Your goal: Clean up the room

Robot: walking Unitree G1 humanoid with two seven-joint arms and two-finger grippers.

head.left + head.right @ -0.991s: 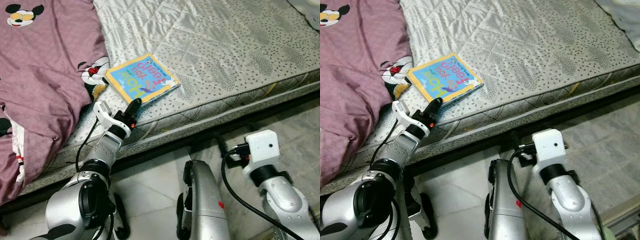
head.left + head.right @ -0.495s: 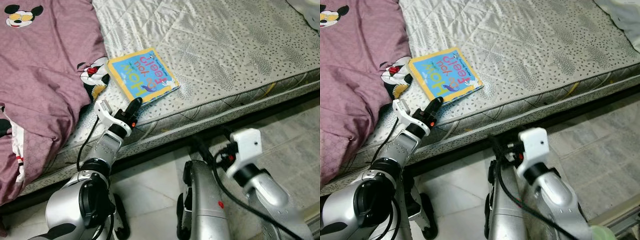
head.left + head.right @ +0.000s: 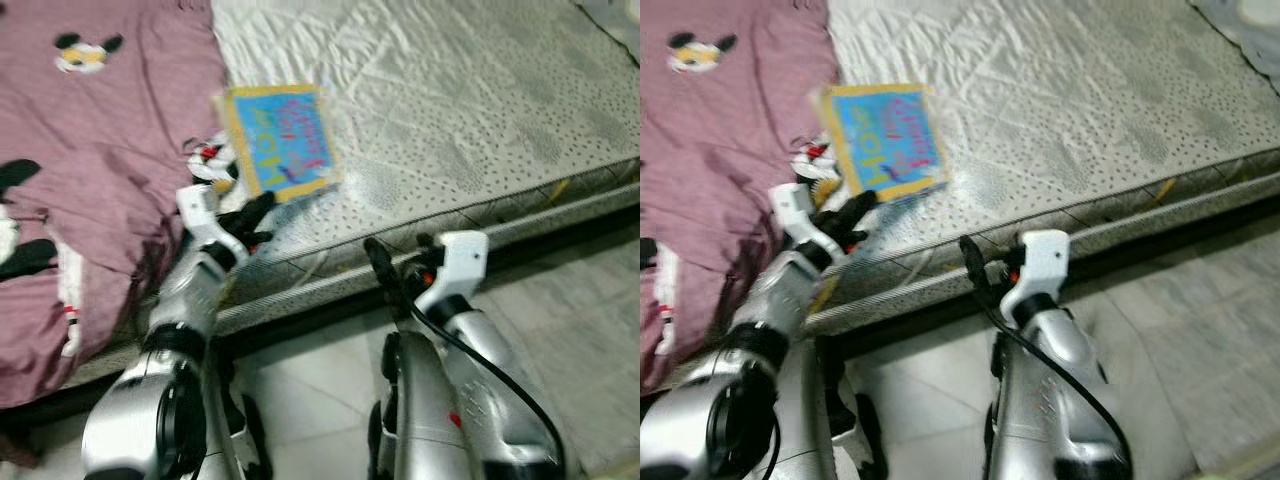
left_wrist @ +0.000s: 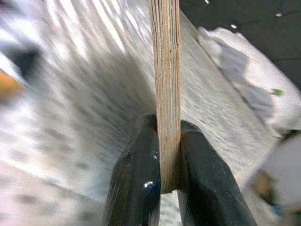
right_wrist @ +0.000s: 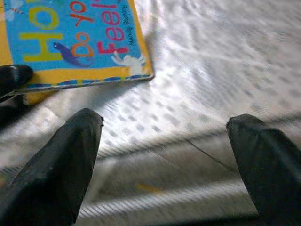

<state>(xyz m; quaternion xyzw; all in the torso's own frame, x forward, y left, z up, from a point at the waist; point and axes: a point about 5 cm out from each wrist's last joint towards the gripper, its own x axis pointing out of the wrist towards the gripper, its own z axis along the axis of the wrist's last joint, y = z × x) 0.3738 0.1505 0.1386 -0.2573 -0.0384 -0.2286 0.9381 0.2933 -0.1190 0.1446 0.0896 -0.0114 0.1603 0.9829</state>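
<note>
Bed mattress [image 3: 480, 110]: grey-white quilted cover w/ small dark speckle pattern, piped edge along near side. Mauve blanket [image 3: 90, 170] w/ cartoon mouse prints lies over mattress's left part & hangs down over its edge. Dark gap under the bed frame. Floor [image 3: 590, 330]: pale marbled tiles w/ visible grout lines. Pale cloth at far right corner [image 3: 1250, 15], blurred.

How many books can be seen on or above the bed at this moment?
1. A blue and yellow children's book is held up above the mattress beside the purple blanket, its near corner pinched by the left gripper. Others may be hidden under the blanket.
</note>
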